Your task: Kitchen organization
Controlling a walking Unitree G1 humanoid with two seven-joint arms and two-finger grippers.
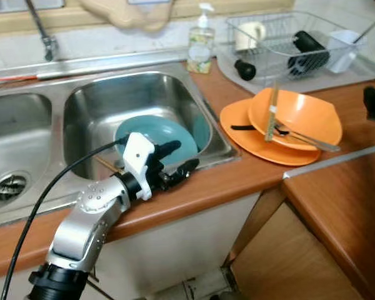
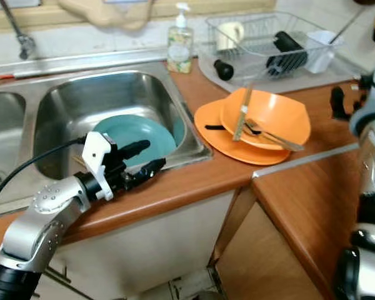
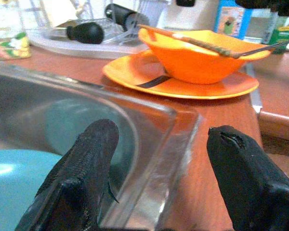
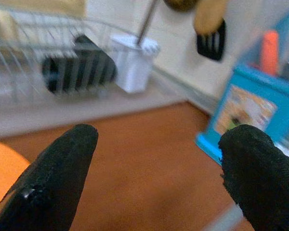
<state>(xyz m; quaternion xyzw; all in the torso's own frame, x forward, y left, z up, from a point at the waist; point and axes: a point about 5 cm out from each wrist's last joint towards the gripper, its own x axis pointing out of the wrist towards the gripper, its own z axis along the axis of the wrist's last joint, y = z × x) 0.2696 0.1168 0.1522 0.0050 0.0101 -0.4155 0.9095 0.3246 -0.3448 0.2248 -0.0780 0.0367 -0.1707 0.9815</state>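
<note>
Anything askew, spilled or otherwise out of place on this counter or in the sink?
Nothing is spilled. The teal plate leans tilted in the right sink basin instead of lying flat. On the counter, an orange bowl sits crooked on an orange plate, with loose utensils and a stick-like tool laid across it.

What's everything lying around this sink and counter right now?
Plate: one, teal, in the right sink basin.
Bowl: one, orange, on the orange plate.
Orange plate: one, on the counter right of the sink.
Utensils: a few, across the bowl.
Soap bottle: one, clear, behind the sink.
Dish rack: one, wire, at the back, holding a mug and dark items.
Blue box: one, far right.
Left claw: open, over the sink's front rim.
Right claw: open, above the counter.
</note>
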